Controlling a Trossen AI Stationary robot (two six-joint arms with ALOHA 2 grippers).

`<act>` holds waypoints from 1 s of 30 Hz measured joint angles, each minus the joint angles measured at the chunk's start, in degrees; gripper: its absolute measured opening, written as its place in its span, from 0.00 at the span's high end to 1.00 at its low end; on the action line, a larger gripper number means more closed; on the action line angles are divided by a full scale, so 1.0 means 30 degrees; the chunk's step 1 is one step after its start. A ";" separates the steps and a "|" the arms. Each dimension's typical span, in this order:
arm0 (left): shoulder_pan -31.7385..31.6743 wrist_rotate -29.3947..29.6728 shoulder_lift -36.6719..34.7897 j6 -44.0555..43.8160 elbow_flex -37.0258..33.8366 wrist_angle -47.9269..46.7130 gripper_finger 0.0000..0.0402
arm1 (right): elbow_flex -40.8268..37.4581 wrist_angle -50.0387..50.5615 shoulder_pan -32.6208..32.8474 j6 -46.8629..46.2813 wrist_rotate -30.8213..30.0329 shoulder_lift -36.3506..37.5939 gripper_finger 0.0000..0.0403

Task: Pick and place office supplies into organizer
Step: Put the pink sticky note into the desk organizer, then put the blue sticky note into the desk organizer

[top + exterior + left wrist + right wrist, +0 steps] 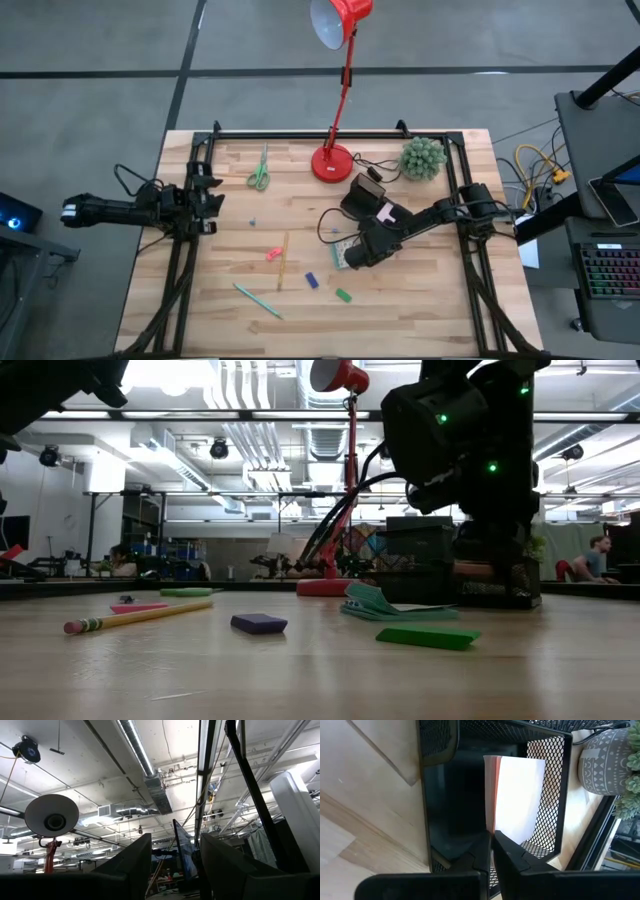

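The black mesh organizer [358, 190] stands right of the table's middle, close to the red lamp. My right gripper [492, 841] is over one of its compartments [455, 810], slanting down, shut on a sticky-note pad [517, 795] with a pink side and a pale face. Loose on the wood lie green scissors [259, 176], a yellow pencil [283, 262], a teal pen [257, 300], pink [274, 254], blue [312, 281] and green [343, 295] pieces, and a pale patterned block [385, 606]. My left gripper [175, 840] waits open at the table's left edge, pointing up. My right gripper pinches the pad's near edge [495, 831] between its two fingertips, slanting down from the near left. One sheet or several, I cannot tell. The pad reaches forward from the fingers into the compartment, standing on edge. Whether its far end touches the organizer I cannot tell.
The red lamp's base [332, 163] stands just left of the organizer, and its stem and shade rise over the far edge. A green plant in a patterned pot [422, 158] stands at the far right. A dark cable [328, 225] loops beside the organizer. Bare wood lies at the near right.
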State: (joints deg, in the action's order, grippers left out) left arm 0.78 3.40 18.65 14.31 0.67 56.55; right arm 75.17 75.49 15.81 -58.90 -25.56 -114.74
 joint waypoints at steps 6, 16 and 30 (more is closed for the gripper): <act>0.0000 0.0004 0.0008 0.0000 0.0000 0.0007 0.61 | 0.0094 -0.0006 0.0002 -0.0224 0.0000 0.0000 0.95; -0.0004 0.0003 0.0006 0.0000 0.0000 -0.0007 0.61 | 0.0228 0.0042 0.0002 -0.0286 -0.0064 0.0000 0.79; 0.0000 0.0004 0.0000 -0.0007 0.0000 -0.0003 0.61 | 0.1458 0.0189 0.0009 0.0162 0.0000 -0.0007 0.73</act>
State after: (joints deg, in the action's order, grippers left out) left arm 0.78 3.41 18.65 14.28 0.67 56.54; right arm 79.54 76.06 15.84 -58.41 -25.56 -114.76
